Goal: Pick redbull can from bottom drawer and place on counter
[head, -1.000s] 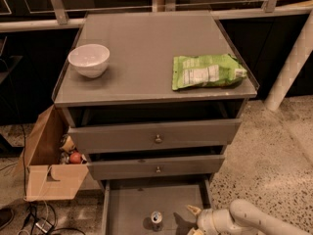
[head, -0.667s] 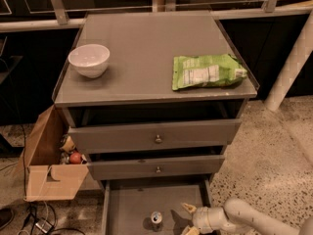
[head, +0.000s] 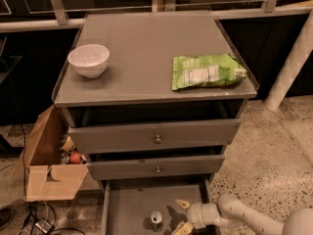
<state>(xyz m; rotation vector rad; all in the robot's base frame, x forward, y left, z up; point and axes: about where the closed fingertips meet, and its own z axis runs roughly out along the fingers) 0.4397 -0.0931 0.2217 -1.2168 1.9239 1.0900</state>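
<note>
Cream-coloured gripper (head: pixel 180 216), fingers spread apart and empty, sits low inside the bottom drawer (head: pixel 128 203) just right of the upright redbull can (head: pixel 156 218); advance it level until both fingers straddle the can's body, then close squarely before lifting toward the counter (head: pixel 146 53).

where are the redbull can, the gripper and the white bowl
redbull can (head: pixel 156 218): camera view, on its pull-tab top, in the bottom drawer (head: pixel 128 207)
gripper (head: pixel 180 216): camera view, midway between its open fingertips, just right of the redbull can
white bowl (head: pixel 88 56): camera view, on its inside
</note>
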